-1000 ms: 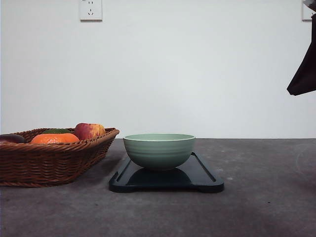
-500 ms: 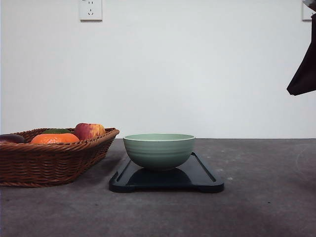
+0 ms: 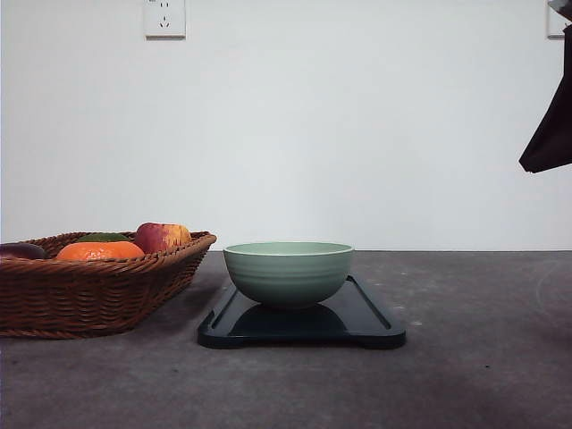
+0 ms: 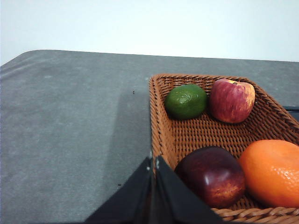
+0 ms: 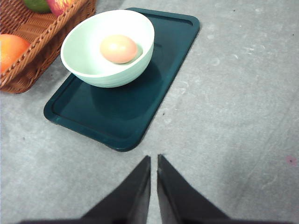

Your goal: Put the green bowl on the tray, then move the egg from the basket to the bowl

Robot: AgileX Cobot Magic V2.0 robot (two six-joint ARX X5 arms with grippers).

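Right gripper [image 5: 154, 161]: two black fingers drawn nearly together with only a thin slit between them, holding nothing, above bare grey tabletop [image 5: 243, 116] just short of the tray.
Left gripper [image 4: 154, 163]: black fingers pressed together, empty, at the near corner of the basket.
Tray: flat glossy black-blue rectangular tray [image 3: 357, 317] with rounded corners and a low rim — it lies on the table just beside the basket.
Bowl: pale sage-green round ribbed bowl [image 3: 288, 273] standing upright on the tray, toward the basket end.
Egg: pale tan egg [image 5: 118, 48] lying inside the bowl.
Basket: wide shallow brown woven wicker basket [image 3: 98, 290] — it holds an orange [image 4: 273, 172], a dark red apple [image 4: 212, 175], a green round fruit [image 4: 186, 101] and a red-yellow apple [image 4: 231, 100].
Wall: white socket plate [image 3: 164, 18]; no readable writing anywhere.
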